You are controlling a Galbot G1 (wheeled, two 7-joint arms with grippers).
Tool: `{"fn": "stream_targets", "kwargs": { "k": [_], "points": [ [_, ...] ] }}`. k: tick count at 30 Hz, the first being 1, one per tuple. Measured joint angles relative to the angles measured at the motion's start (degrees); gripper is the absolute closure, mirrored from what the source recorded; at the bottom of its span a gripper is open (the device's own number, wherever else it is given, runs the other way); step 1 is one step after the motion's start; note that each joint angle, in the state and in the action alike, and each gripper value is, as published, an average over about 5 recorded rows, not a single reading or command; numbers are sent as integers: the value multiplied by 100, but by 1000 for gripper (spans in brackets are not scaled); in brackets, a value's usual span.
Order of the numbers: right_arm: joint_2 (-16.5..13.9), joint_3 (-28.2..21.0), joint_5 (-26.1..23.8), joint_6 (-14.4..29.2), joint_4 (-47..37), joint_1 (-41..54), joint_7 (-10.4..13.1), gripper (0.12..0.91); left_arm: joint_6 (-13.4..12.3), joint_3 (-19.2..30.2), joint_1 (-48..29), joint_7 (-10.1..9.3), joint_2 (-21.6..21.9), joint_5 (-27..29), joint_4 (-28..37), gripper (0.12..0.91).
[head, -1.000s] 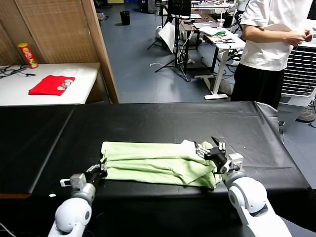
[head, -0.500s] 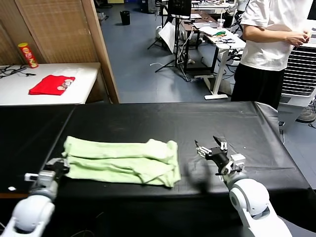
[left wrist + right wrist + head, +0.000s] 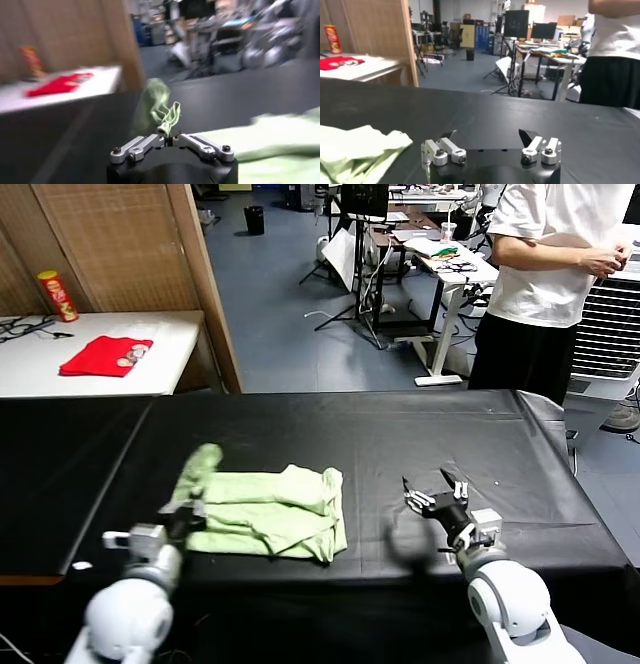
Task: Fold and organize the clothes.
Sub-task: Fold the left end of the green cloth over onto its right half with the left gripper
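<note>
The pale light-green T-shirt (image 3: 270,512) lies folded in a long strip on the black table (image 3: 350,434), left of centre. My left gripper (image 3: 187,512) is shut on the shirt's left end and lifts it, so a flap (image 3: 200,464) stands up above the table. In the left wrist view the pinched cloth (image 3: 165,117) rises from my left gripper (image 3: 169,141). My right gripper (image 3: 432,492) is open and empty, right of the shirt and apart from it. In the right wrist view my right gripper (image 3: 489,136) is open, with the shirt's right end (image 3: 360,150) beside it.
A white side table (image 3: 100,374) at far left holds a red folded cloth (image 3: 105,354) and a red can (image 3: 57,294). A wooden panel (image 3: 205,284) stands behind. A person in a white T-shirt (image 3: 555,254) stands beyond the table's far right corner.
My left gripper dragged the shirt leftward, then came back right and raised its left end into a standing flap. My right gripper stayed open.
</note>
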Motion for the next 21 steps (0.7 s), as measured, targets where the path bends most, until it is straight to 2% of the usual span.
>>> {"fn": "stream_targets", "kwargs": {
  "k": [9, 16, 21],
  "points": [
    [33, -16, -100, -7, -29, -7, -10, 227, 78, 1056, -473, -78, -977, 82, 175, 869],
    [22, -108, -119, -18, -125, 99, -24, 227, 160, 1441, -411, -195, -1321, 138, 166, 869],
    [-24, -186, -101, -4, -142, 133, -116, 227, 114, 1554, -361, -207, -1521, 308, 249, 869]
  ]
}}
